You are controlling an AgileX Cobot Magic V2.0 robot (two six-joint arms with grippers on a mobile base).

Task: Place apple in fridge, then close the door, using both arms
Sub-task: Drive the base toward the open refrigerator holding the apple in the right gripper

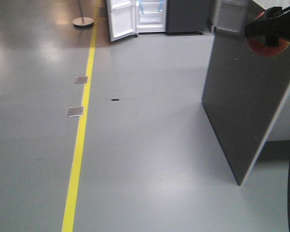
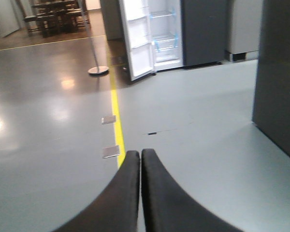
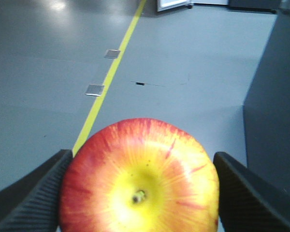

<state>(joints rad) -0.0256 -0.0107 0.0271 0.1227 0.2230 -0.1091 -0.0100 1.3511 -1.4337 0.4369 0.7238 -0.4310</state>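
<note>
Apple (image 3: 140, 179) between right fingers (image 3: 34, 193); grey panel (image 1: 246, 96) beside; fridge (image 1: 150, 14) far.

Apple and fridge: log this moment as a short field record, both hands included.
apple: gripped between the fingers of the right hand, off the floor
right hand: shut on the apple
left hand: shut, empty
fridge: far across the floor, white interior showing
door: open, at the left of the opening
obstacle: dark grey panel on the right, near the held apple
floor marking: yellow line running toward the fridge
task stage: apple not yet in fridge
</note>
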